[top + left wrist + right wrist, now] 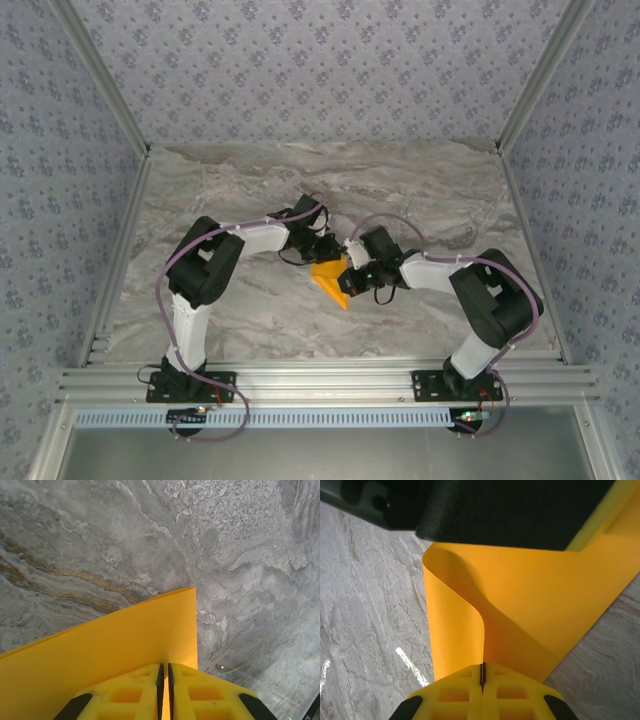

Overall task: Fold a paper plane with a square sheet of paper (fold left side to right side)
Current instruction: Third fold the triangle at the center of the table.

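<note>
Top external shows the square sheet of paper (333, 281) mid-surface (250, 185); left end effector (164, 690) is nearly shut on top of the sheet, near a corner; right end effector (482, 680) is pinched shut on an edge, curling it over, seemingly to fold side onto side.

Top external high behind the near edge, looking down over the whole surface (250, 190), wrist views very close, one along the left pincer (165, 666), one along the right pincer (482, 666), all sharing the square sheet of paper (333, 281).
</note>
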Robot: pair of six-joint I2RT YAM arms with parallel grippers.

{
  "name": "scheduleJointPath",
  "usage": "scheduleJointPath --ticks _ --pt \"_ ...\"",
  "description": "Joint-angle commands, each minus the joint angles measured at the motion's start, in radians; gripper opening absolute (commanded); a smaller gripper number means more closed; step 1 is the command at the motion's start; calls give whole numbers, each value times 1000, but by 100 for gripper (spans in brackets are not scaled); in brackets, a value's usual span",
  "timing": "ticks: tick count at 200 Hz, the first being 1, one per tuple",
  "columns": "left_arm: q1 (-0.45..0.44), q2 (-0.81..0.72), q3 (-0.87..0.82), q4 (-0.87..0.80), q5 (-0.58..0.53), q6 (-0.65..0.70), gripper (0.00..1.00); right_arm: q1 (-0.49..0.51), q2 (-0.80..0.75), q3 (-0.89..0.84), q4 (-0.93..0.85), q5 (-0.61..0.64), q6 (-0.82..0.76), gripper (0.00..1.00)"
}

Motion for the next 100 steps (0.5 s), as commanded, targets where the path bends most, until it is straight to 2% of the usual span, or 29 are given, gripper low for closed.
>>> scheduleJointPath --ticks 1,100 --pt "-17 32 6 -47 -6 19 12 -9 18 23 -29 11 8 0" --pt "-19 37 8 -46 -6 17 12 -15 43 48 -41 20 5 0"
